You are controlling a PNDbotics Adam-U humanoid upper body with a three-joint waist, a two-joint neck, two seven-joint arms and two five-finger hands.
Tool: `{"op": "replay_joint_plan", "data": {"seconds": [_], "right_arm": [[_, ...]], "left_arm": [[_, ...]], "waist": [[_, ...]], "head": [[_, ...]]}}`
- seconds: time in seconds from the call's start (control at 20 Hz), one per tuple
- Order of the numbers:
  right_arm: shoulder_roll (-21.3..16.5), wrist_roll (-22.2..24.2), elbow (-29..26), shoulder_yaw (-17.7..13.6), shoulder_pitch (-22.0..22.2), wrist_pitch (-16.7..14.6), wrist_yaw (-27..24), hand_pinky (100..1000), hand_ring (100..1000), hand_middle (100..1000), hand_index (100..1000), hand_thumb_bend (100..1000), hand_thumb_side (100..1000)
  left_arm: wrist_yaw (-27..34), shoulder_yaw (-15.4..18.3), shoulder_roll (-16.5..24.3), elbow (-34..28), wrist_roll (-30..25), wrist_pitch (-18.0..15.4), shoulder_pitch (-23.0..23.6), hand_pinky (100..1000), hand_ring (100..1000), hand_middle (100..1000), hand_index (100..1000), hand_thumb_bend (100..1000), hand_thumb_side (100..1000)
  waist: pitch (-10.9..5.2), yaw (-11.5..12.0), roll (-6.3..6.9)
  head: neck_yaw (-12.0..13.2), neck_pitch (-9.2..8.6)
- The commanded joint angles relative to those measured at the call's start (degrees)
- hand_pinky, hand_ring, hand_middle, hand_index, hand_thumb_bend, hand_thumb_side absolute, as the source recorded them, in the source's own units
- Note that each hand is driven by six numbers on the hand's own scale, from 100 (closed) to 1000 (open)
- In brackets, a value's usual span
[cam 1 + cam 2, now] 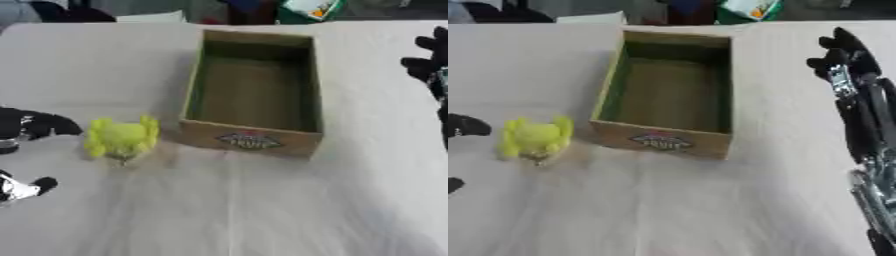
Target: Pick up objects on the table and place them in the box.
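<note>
Now just beside toy (121, 137), left hand (26, 125) spread for grasp; box (254, 90) empty; right hand (843, 52) relaxed, idle.

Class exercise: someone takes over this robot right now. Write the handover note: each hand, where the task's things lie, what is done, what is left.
Left hand: at the left edge of the view, fingers spread open just beside the yellow toy, not holding it.
Right hand: raised at the right side, right of the box, open and holding nothing.
Things: the yellow toy stands on the white table cloth, just left of the box's near left corner. The cardboard box is open and looks empty inside.
Done: nothing in the box yet.
Left: pick up the yellow toy, probably with the left hand, and place it in the box.
</note>
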Motion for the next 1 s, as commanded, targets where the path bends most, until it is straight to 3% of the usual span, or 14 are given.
{"op": "replay_joint_plan", "data": {"seconds": [0.05,0.35,0.7,1.0], "right_arm": [[-0.55,0.29,-1.14,-0.01,-0.34,-0.23,-0.27,883,815,887,1000,100,845],[-0.64,0.3,-1.14,-0.03,0.18,-0.35,-0.16,884,816,886,1000,100,847],[-0.63,0.38,-1.14,0.06,0.35,-0.34,-0.16,884,816,886,1000,100,849],[-0.43,0.46,-1.14,0.05,0.42,-0.26,-0.25,884,816,885,1000,100,849]], "left_arm": [[0.39,-0.13,0.1,0.51,-3.1,-3.54,-2.24,723,888,909,1000,275,486],[2.68,-1.0,-0.07,-1.9,-4.95,-4.53,-3.01,721,885,902,1000,249,493],[5.13,-1.3,0.64,-5.67,-6.79,-3.26,-2.95,722,885,903,1000,256,508],[2.15,-2.14,-1.66,-1.58,-6.54,-2.42,-6.95,720,885,891,1000,412,591]], "waist": [[-0.74,-0.08,0.03],[-0.74,0.27,0.19],[-0.87,0.69,0.12],[-1.08,0.62,0.09]], "head": [[0.34,-0.58],[0.19,-0.31],[0.22,-0.48],[0.58,-0.5]]}}
